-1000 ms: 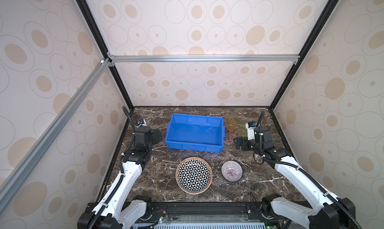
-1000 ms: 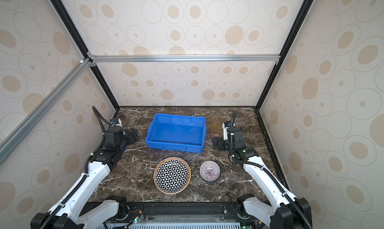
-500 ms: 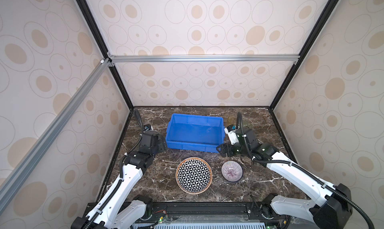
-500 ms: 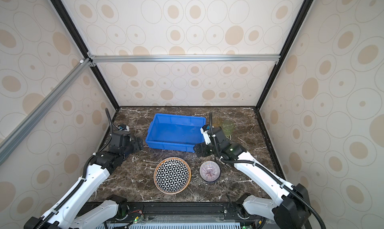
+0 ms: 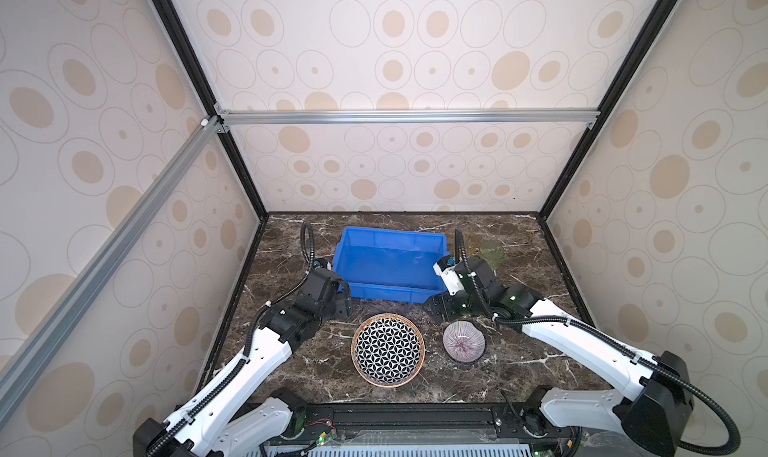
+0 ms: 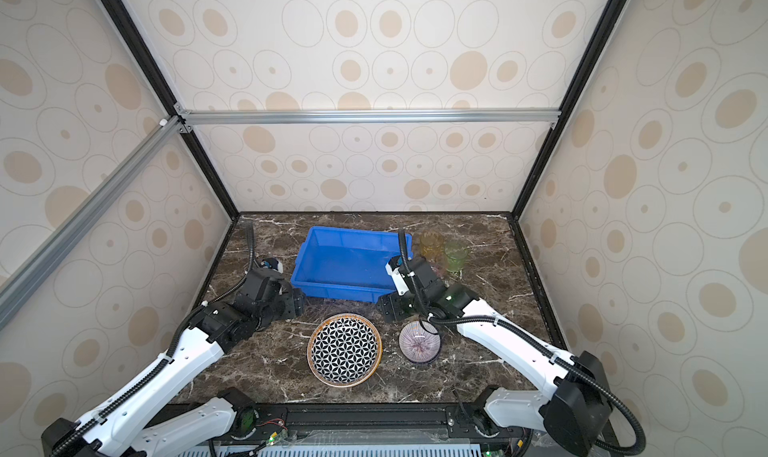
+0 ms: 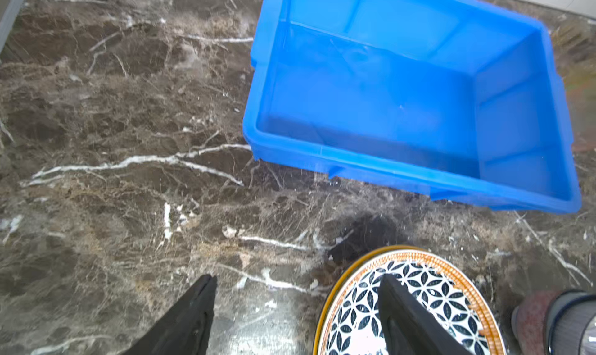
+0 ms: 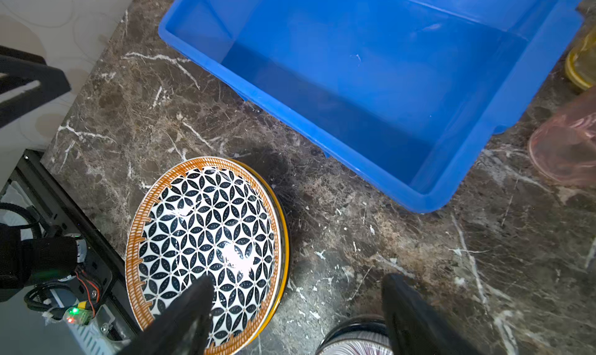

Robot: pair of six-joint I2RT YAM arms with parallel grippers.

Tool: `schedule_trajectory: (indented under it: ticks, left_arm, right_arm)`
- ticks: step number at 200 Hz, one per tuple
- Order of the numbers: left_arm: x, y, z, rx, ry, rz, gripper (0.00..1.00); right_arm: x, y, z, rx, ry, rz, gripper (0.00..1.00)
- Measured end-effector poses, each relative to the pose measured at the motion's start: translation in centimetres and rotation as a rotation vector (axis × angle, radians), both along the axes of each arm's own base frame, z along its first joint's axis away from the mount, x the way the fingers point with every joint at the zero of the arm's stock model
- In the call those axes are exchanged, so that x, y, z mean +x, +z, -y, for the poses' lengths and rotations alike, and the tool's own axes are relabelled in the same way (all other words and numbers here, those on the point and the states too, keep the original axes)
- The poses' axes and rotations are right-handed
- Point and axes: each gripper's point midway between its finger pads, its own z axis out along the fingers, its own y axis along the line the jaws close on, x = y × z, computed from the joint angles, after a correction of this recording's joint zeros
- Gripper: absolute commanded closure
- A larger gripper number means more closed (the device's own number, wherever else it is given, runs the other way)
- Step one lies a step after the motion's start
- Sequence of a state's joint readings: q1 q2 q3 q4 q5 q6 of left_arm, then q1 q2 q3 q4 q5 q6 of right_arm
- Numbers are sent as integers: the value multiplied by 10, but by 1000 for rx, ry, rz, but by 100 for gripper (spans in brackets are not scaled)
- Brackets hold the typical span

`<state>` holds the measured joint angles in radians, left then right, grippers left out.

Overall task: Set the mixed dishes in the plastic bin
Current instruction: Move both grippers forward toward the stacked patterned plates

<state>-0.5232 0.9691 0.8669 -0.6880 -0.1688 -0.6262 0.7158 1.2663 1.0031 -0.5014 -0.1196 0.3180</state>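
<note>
Lower the left claw [image 7: 297,277], spread wide and empty, onto the near rim of the lattice plate [image 7: 409,308]. Slip one finger under the woven-orange lip and pinch gently, expecting slick glazed ceramic to skid on the polished marble surface [image 7: 129,176]. Mind the yellow-edged plate nested beneath. Hold the right claw [image 8: 298,278], equally agape and holding nothing, over the ribbed purple-rayed bowl [image 5: 464,341] just beside. Lift over the thick-lipped wall of the empty blue plastic bin [image 5: 386,293], just behind both dishes. Save the translucent yellow tumbler [image 6: 431,243] and green tumbler [image 6: 455,251] for later.
</note>
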Motion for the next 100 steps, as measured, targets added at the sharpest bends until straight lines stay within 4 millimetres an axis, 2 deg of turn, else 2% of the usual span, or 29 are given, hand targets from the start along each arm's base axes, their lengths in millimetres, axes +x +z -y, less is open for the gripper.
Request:
schedule_trajectory:
  ticks: [43,100]
  left_arm:
    - [-14,-4,5,-17,-36,-52,21]
    - [-28,-17,11,-22,-73,-140,25]
  right_arm:
    - [-2,-16,-8,-22,26,-59,18]
    - [-7,-27,-14,-25,44,-109,28]
